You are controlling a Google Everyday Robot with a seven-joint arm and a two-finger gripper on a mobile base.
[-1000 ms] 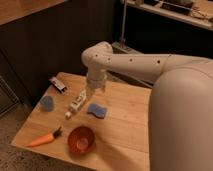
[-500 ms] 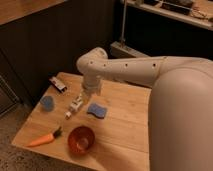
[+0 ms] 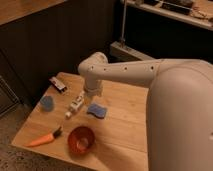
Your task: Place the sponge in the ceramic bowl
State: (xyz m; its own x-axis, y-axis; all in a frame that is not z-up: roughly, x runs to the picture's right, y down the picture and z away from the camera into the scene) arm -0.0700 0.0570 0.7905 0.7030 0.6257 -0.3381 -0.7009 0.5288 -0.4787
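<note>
the robot's white arm (image 3: 130, 72) fills the right of our view and bends down over the wooden table (image 3: 125, 117). its gripper (image 3: 75, 106) hangs well above the table's middle; whether it is released or clenched we cannot tell. we see the ceramic bowl (image 3: 81, 140) near the front edge. the sponge (image 3: 96, 110) lies flat on the boards outside it, below the gripper toward the picture's right, its long axis running roughly across the picture. the bowl sits apart from the sponge, nearer the camera and slightly left. we judge the coming move turns on the height still left between gripper and sponge. an orange carrot (image 3: 45, 139) lies left of the bowl, with a light-blue cup (image 3: 47, 103) and a small dark packet (image 3: 58, 85) farther back on the left. none of them stands between sponge and bowl.
</note>
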